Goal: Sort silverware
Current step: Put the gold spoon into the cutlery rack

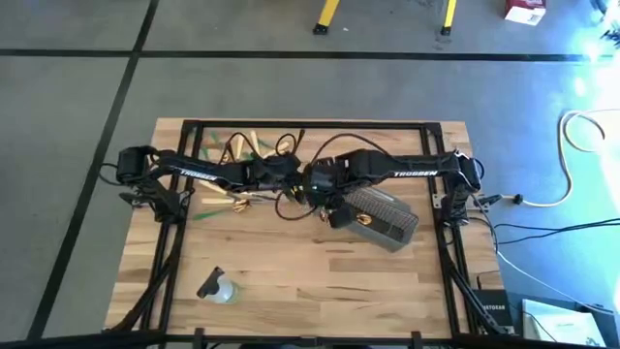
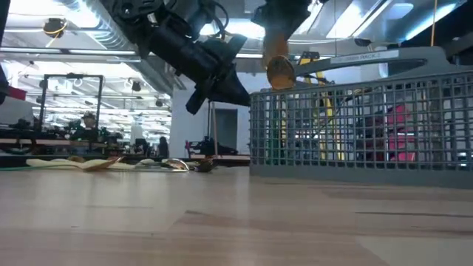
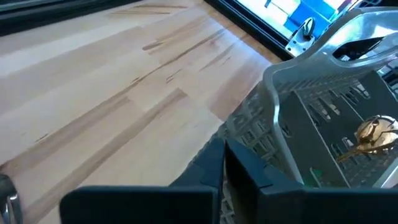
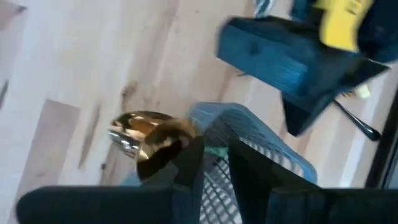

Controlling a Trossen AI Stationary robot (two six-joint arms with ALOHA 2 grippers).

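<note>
My right gripper [image 4: 208,163], jaws pinched on a gold spoon [image 4: 149,138] above the wire-mesh basket [image 2: 362,125], should lower it squarely into one compartment before releasing.

Grey concrete floor [image 1: 87,136] w/ black tape lines round the wood table [image 1: 291,281], white cable [image 1: 572,155] at right, bright ceiling lights [image 2: 96,15] over benches behind.

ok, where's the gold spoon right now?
Low view: the gold spoon hangs in the right tool, just above the grey mesh basket's left end, right of table centre.
</note>
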